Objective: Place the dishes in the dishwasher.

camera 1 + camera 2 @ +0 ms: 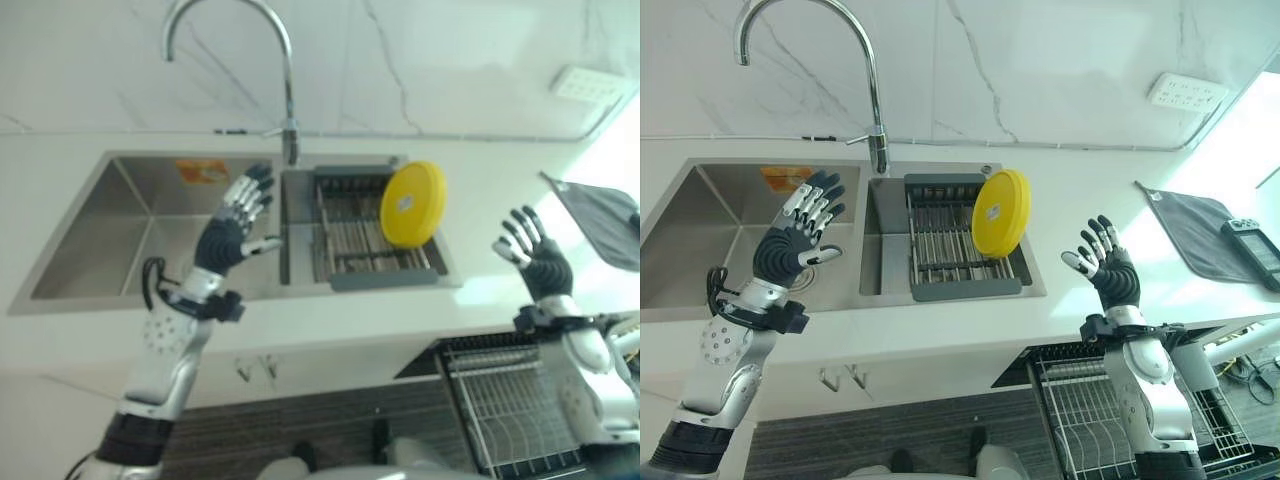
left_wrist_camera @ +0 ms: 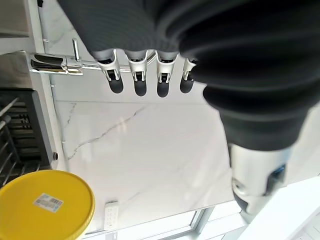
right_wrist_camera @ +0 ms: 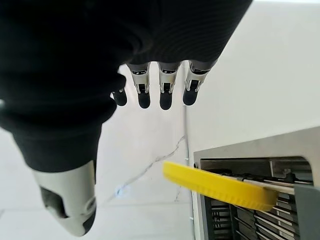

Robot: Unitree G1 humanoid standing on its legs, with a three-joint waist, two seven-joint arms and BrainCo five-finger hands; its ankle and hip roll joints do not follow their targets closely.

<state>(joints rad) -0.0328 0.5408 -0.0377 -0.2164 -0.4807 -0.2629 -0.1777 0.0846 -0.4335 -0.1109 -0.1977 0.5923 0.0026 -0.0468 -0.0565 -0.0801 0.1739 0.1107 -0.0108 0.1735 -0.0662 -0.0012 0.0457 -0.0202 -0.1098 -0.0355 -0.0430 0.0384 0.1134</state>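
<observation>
A yellow plate [image 1: 1001, 212] stands on edge in the dark drying rack [image 1: 958, 245], leaning at the rack's right end, inside the right basin of the steel sink [image 1: 700, 235]. A small label sits on the plate's face. The tall curved faucet [image 1: 872, 90] rises just behind the sink, at the divider between its two basins.

The left hand [image 1: 798, 238] is raised over the left basin, palm toward the plate, its fingers [image 2: 138, 75] straight and spread, holding nothing. The right hand [image 1: 1107, 265] is raised over the white counter [image 1: 1080, 190] to the right of the sink, well apart from the plate, fingers [image 3: 166, 90] likewise straight and fanned, empty.

Right of the sink a grey cloth [image 1: 1200, 235] lies flat on the counter, with a dark flat device, perhaps a remote, [image 1: 1255, 250] beside it. Below the counter edge, right of the sink, the dishwasher's wire rack [image 1: 1080, 405] is pulled out.
</observation>
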